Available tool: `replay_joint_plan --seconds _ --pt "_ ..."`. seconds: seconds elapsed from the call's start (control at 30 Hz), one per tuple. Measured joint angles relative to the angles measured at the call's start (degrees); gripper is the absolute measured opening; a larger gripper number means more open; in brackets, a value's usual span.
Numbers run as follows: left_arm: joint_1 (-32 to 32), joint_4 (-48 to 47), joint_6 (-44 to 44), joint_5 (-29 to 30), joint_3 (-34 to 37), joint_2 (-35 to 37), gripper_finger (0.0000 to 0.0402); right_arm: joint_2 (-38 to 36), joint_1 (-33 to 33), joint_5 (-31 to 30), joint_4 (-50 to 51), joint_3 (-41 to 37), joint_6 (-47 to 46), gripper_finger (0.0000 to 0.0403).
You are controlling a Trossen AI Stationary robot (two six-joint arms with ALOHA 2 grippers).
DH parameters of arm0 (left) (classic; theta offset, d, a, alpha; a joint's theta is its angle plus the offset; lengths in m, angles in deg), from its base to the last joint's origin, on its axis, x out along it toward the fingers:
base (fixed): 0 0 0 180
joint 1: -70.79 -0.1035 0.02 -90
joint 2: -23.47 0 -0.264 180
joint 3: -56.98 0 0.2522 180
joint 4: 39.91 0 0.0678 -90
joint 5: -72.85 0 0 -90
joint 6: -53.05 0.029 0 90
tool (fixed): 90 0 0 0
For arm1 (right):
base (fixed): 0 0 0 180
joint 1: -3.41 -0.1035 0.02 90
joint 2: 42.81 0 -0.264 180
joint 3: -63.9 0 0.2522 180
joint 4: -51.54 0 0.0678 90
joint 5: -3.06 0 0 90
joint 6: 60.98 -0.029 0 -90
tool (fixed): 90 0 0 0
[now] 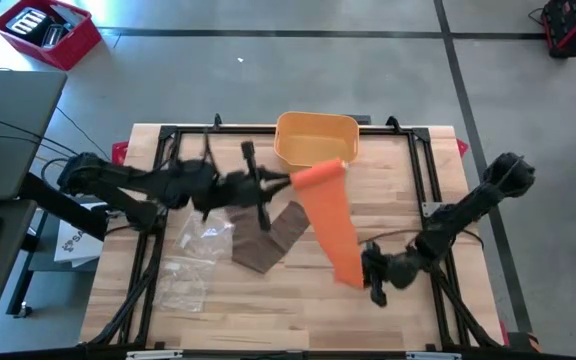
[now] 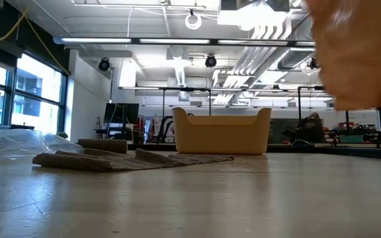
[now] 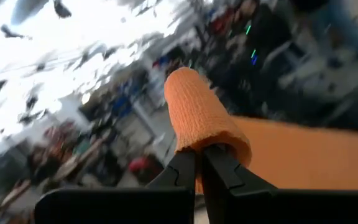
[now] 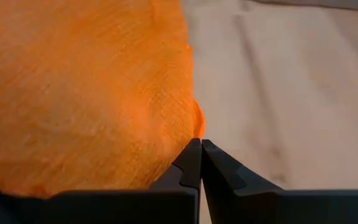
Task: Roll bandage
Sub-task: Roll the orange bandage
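Note:
An orange bandage (image 1: 330,215) stretches in the air between my two grippers. Its far end is rolled up (image 1: 318,174) and the flat strip runs down to the near right. My left gripper (image 1: 290,181) is shut on the rolled end, above the table's middle. My right gripper (image 1: 366,268) is shut on the strip's near end (image 1: 348,270). In the low view the bandage shows as an orange blur (image 2: 356,53) at the top right. My left gripper pinches the rolled end of the orange bandage (image 3: 199,142) between its two shut fingers, which come level from the table's left. The roll (image 3: 194,106) is lifted clear of the table, and the strip runs off from it toward my right gripper. My right gripper pinches the strip's near end at its edge (image 4: 188,134) between its two shut fingertips, coming from the table's right. The strip spreads flat away from the fingers, off the table, and runs up toward the roll.
A brown bandage (image 1: 268,236) lies flat on the table under the left arm, also in the low view (image 2: 131,159). A clear plastic bag (image 1: 194,258) lies to its left. A yellow bin (image 1: 316,138) stands at the far edge. Black frame rails (image 1: 428,170) run along the table's sides.

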Motion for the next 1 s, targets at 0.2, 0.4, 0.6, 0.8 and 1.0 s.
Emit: replay_joint_plan --seconds 0.2,0.4,0.6,0.8,1.0 --pt "-8.67 -7.49 -3.90 -2.51 0.00 0.00 0.0000 7.49 -7.08 -1.31 2.03 12.09 0.41 0.0000" --pt "-12.91 -10.25 -6.76 -6.01 0.00 0.00 0.0000 12.30 -11.08 -5.74 15.72 22.19 -0.04 0.0000" --pt "-10.00 -10.32 -8.74 -9.97 0.37 0.00 0.0000 13.88 -10.09 -12.40 31.11 24.22 -7.12 0.0000" --pt "-3.36 -9.26 -11.39 -10.86 3.63 -0.06 0.0000 13.92 -5.75 -13.62 42.20 24.20 -9.84 0.0019" --pt "3.88 -2.36 -12.89 -9.15 6.19 -1.48 0.0000 13.92 -0.44 -10.31 42.49 24.20 -2.06 0.0106"
